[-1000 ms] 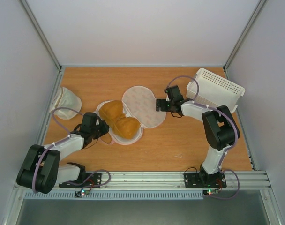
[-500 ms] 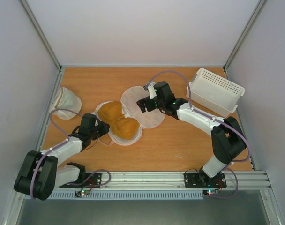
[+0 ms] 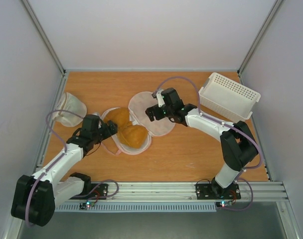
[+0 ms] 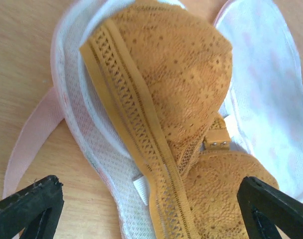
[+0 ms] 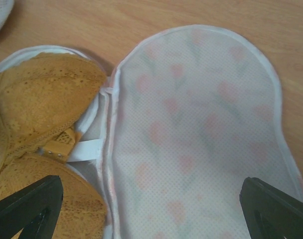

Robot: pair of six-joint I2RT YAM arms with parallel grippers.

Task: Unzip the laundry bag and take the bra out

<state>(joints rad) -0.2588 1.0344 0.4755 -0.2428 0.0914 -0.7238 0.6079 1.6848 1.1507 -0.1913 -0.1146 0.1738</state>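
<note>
Since the bag (image 3: 159,119) lies unzipped and spread open | step: bra (image 3: 127,128) removal | bra sits in bag's left half, mid-worktop (image 3: 191,149) toward left edge | left gripper (image 3: 110,129) wide over bra; right gripper (image 3: 149,114) wide over bag's right half | next, as judged: left descends, pinches bra.

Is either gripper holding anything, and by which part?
Nothing is held: left gripper over the bra, right gripper over the laundry bag, both with jaws open.

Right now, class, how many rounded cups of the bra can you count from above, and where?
2. The far cup lies in the open laundry bag, farther left; the near cup touches it, closer to the arms. None seems hidden.
</note>
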